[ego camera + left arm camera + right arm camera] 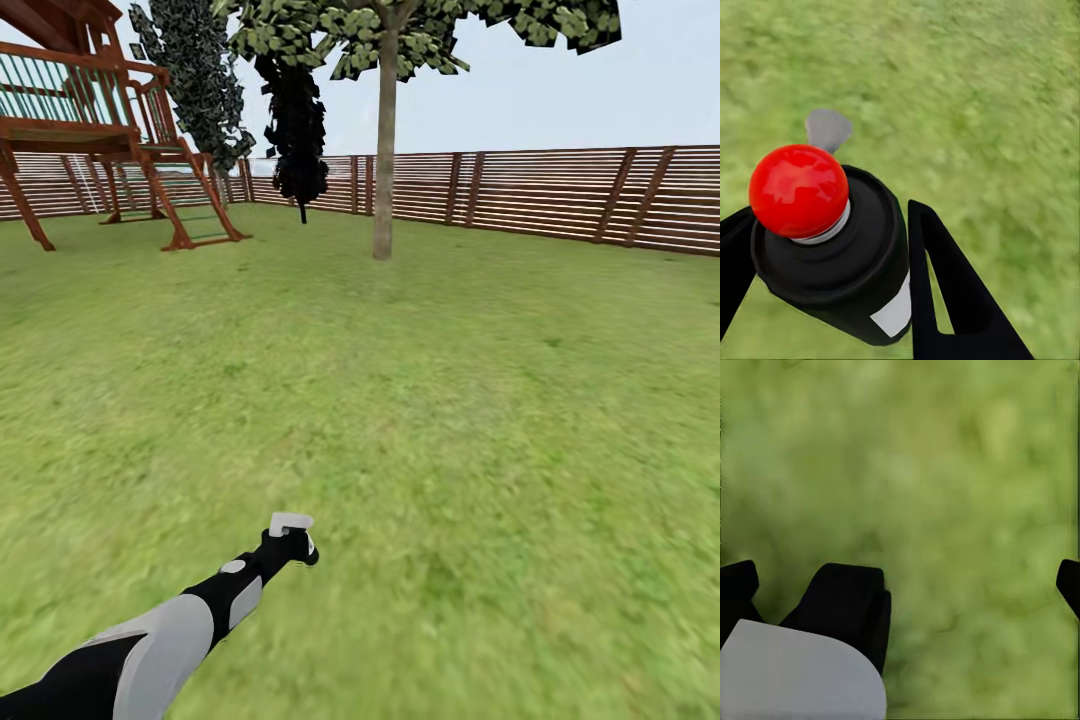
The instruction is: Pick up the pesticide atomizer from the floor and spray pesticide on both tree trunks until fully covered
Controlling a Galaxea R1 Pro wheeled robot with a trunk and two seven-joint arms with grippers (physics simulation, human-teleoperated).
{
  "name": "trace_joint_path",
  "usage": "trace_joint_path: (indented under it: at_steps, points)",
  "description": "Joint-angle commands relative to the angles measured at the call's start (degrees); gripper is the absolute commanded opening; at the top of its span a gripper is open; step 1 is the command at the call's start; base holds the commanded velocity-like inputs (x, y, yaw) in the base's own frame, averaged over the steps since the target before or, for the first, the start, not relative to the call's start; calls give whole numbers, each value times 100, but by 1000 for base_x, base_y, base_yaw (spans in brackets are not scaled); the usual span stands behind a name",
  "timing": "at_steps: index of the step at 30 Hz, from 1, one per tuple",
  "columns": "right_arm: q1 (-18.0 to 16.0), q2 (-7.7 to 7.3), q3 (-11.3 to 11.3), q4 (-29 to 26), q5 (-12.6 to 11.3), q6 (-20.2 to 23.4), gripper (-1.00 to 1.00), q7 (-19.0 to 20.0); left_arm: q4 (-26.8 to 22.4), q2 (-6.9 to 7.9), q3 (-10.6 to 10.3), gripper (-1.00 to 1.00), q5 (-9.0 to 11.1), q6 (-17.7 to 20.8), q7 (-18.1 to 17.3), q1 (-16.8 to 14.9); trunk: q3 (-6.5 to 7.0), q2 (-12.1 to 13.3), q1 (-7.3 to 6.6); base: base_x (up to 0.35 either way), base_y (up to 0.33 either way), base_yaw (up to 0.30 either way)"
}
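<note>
The pesticide atomizer (847,262) is a black bottle with a white label, a red knob on top and a grey trigger head. My left gripper (832,247) is shut on it, one black finger (945,277) on each side. In the head view the left gripper (285,550) holds the atomizer (290,523) low over the grass, at the bottom left. One tree with a bare grey-brown trunk (384,170) stands far ahead on the lawn (450,400). The second tree is out of view, and I see no white specks. My right gripper (904,581) is open over blurred grass.
A wooden playhouse (90,110) with a ladder stands at the far left. Two dark conifers (298,130) rise near the brown slatted fence (540,190) that closes the back of the garden. Open grass lies between me and the tree.
</note>
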Motion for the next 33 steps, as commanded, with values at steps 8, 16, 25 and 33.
trace_joint_path:
  at_steps: [8,16,25,33]
  points:
    - [-8,-5,-48,23,52,-39,100,2,2,-13,53,-100,-59,-19,-12,-3,-5,-2,3,350,0,0]
    - [-8,-5,-48,23,51,-39,100,2,2,-43,53,-100,-60,-14,-14,-3,-5,-2,3,350,0,0]
    - [-8,-5,-48,23,53,-39,100,2,2,-95,53,-100,-68,-14,-16,-3,-5,-2,3,350,0,0]
    - [-8,-5,-48,23,53,-39,100,2,2,-89,53,-100,-69,-14,-16,-3,-5,-2,3,350,0,0]
